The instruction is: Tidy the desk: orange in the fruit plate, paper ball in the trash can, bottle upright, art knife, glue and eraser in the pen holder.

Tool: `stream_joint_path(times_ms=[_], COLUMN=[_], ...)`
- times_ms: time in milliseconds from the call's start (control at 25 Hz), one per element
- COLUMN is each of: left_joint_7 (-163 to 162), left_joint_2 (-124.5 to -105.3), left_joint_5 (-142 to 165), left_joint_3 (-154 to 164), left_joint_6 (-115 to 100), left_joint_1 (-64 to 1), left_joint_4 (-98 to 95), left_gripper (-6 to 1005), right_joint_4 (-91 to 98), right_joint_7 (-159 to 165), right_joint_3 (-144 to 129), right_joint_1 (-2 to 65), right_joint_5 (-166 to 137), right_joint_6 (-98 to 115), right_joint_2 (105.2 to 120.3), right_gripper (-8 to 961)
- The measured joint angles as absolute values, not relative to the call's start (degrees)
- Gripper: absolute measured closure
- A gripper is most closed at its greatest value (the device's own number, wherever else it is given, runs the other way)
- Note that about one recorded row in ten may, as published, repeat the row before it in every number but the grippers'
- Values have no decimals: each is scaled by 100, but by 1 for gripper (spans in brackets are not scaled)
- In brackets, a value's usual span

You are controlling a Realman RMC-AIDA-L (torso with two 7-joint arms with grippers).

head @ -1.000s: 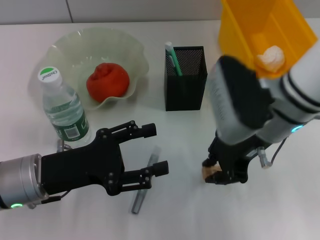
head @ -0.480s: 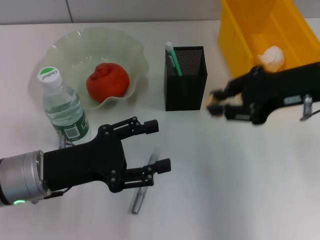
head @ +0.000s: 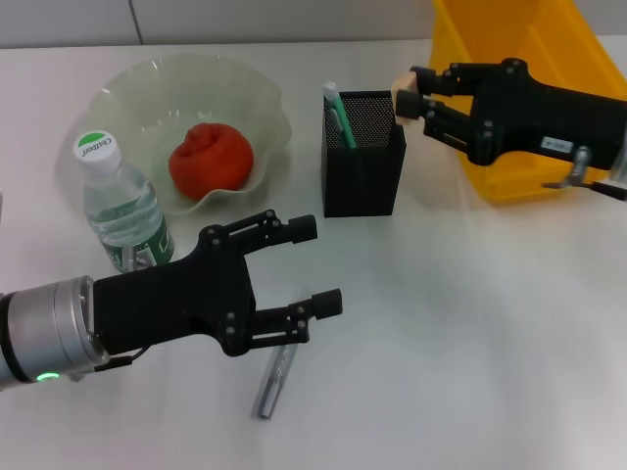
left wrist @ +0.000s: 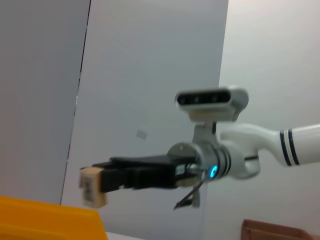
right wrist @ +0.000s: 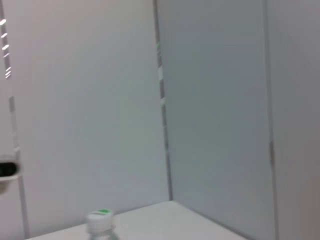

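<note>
My right gripper has risen from mid-desk to the upper right corner of the pen holder, its fingers clamped on the eraser, which hangs just above the holder's rim; the arm now crosses in front of the trash can and hides the paper ball seen there a moment ago. My left gripper has edged forward and hovers with fingers spread wide over the glue, which lies flat on the desk. The art knife stands inside the holder. The orange sits in the fruit plate, beside the upright bottle.
</note>
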State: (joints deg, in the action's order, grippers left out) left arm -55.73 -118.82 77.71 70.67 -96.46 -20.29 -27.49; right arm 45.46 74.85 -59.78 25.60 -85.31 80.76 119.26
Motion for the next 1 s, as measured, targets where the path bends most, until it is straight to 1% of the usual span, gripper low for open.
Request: stream_joint_path(times_ms=[80,320,480,1000], left_joint_7=[-5572,-5572,-5572,-5572], left_joint_2=[-11883,-11883,-11883,-11882], left_joint_5=[7712,7606,7597,7593], left_joint_3=[7066,7070,7074,7070], left_joint_6=[-9645,-9618,-9614,-9566], left_joint_1=[-2038,-2055,-2078,-2139], left_joint_4=[-2717,-2672,-2671,-2601], left_gripper=[200,200,200,200], right_joint_4=[3918,3326,3047,2971], right_joint_7=[6824,6181,5991,5978], right_joint_3=[-5972,-5992,-6026,-6077], right_joint_1=[2758,3014,3278,3437], right_joint_5=[-8285,-8084,-8068,-8290], right_joint_6=[7815,7428,7108,6731], right_joint_2=[11924,11940,11921,11921], right_gripper=[682,681,679,675])
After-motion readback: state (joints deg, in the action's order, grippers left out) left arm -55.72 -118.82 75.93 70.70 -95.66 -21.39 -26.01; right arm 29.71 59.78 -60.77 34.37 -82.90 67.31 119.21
